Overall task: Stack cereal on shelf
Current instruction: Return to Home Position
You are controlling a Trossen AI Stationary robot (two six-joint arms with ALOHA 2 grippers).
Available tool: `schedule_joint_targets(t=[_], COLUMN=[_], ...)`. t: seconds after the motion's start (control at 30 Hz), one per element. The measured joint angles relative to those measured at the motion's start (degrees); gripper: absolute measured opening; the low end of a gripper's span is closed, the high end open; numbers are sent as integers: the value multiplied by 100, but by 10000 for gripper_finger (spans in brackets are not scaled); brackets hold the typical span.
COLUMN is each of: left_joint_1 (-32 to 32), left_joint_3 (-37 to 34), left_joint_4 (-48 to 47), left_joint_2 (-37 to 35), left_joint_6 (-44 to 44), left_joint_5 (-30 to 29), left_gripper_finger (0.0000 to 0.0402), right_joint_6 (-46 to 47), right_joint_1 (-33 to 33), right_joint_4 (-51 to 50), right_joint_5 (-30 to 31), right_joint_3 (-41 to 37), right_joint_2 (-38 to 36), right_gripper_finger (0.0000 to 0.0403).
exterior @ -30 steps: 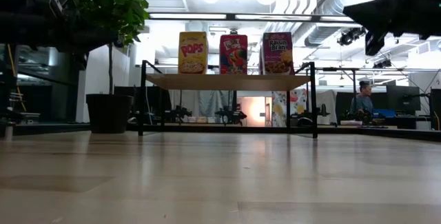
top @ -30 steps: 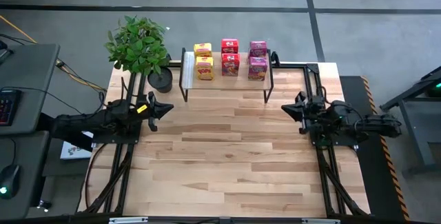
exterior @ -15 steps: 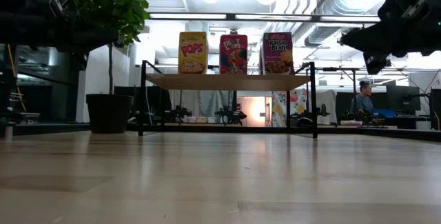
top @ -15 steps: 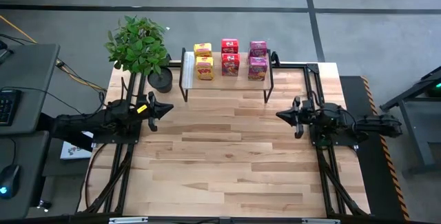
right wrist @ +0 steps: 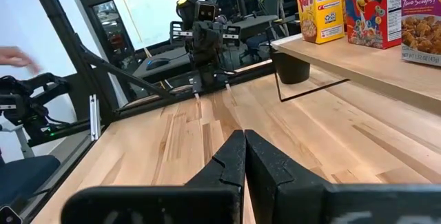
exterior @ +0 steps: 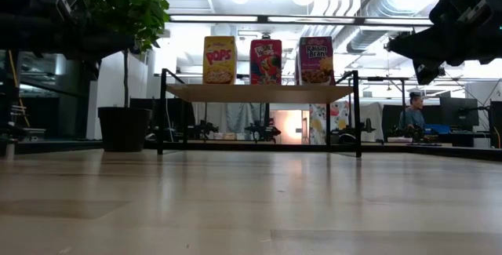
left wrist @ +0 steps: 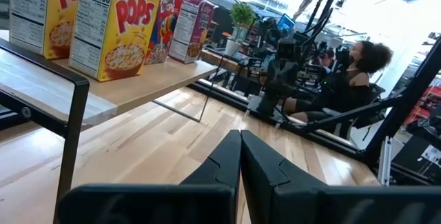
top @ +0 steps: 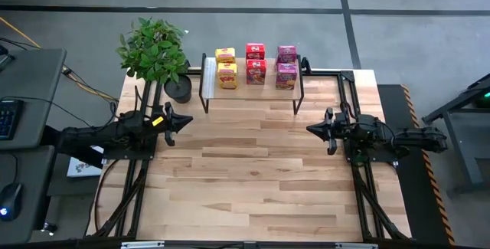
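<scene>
Shelf: the shelf (top: 239, 86) sits at upper centre of my overhead frame and carries all the stock.
Right gripper: the right gripper (top: 308, 129), mid right, has dipped lower over the last second and now holds; its fingers are pressed together, empty.
Left gripper: the left gripper (top: 187, 121), mid left, has not moved; it is pinched closed, empty.
Cereal boxes: the six cereal boxes (top: 256, 71) stand upright on the shelf in two rows.
Meaning: I judge the stacking done; only parking remains.

The left arm was stretched low on the left side, and the left gripper (top: 182, 121) pointed inward with its fingers (left wrist: 222, 160) pressed together. The right arm faced it from the right side, and the right gripper (top: 312, 129) was closed too.
</scene>
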Motion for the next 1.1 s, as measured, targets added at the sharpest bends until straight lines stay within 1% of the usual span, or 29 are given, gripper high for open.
schedule_joint_targets(t=[0.3,0.4,0.53,0.63,0.7,0.77,0.97,1.1], left_joint_1=[0,-97,-427,-507,-507,-489,-343,-332], left_joint_3=[-4,-2,-2,-2,-2,-2,-2,-2], left_joint_4=[88,259,-16,-85,-134,-138,-138,-134], left_joint_2=[-9,-6,-3,-4,-3,-4,-3,16], left_joint_6=[31,491,1522,2303,2507,2382,1451,1315], left_joint_5=[0,-21,11,443,692,780,781,758], left_gripper_finger=[3,3,3,3,3,3,3,3], right_joint_6=[0,0,0,0,0,0,0,0], right_joint_1=[0,0,0,0,0,0,0,2], right_joint_4=[-4,-9,-9,-9,-9,-9,-9,-9], right_joint_5=[1,2,4,4,4,4,4,4], right_joint_3=[2,2,4,4,4,4,4,4], right_joint_2=[0,0,0,0,0,0,0,0], right_gripper_finger=[0,0,0,0,0,0,0,0])
